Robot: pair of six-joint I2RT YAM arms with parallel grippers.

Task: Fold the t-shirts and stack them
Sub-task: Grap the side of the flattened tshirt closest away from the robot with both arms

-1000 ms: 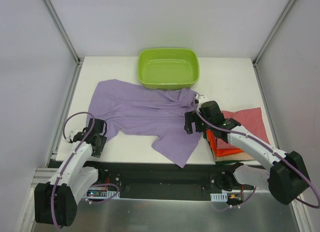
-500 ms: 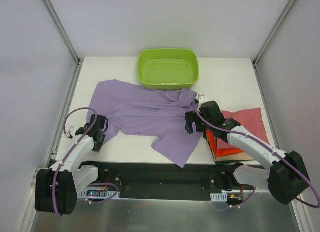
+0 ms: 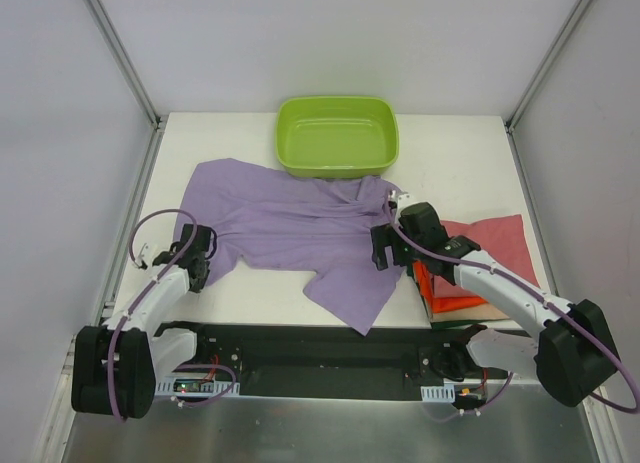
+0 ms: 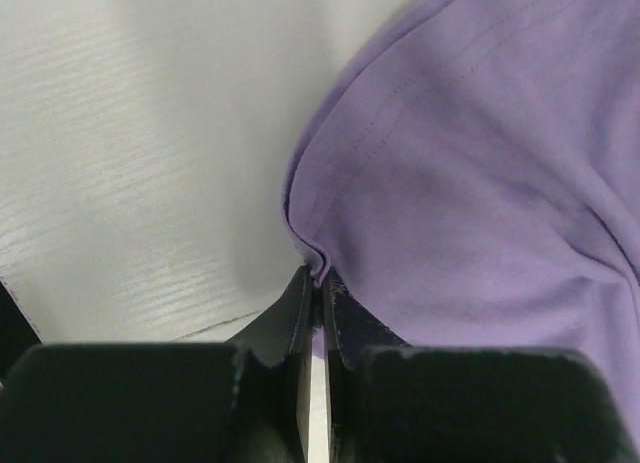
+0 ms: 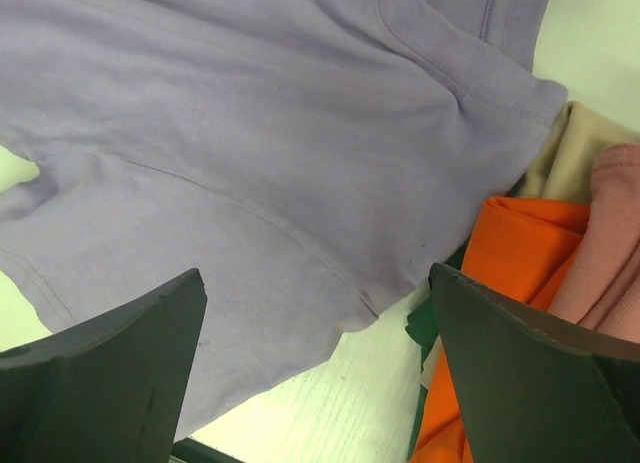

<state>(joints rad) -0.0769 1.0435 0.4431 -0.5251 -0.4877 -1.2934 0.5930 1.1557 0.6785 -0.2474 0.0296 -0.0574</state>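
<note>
On the table (image 3: 455, 168) the lilac shirt (image 3: 285, 223) lies spread and rumpled, unfolded, its far edge meeting the tub (image 3: 337, 135). At right sits 1 stack (image 3: 478, 268) of folded shirts, rose-red over orange. The left gripper (image 4: 318, 283) is pinched together on the shirt's hem; the right gripper (image 5: 315, 283) hangs wide apart above it. Likely 1 shirt left to fold and stack.

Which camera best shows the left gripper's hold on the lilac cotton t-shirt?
Left wrist: the left gripper is shut on an edge fold of the lilac cotton t-shirt. Top external shows it, too small to judge. Right wrist shows the shirt, not the grip.
</note>
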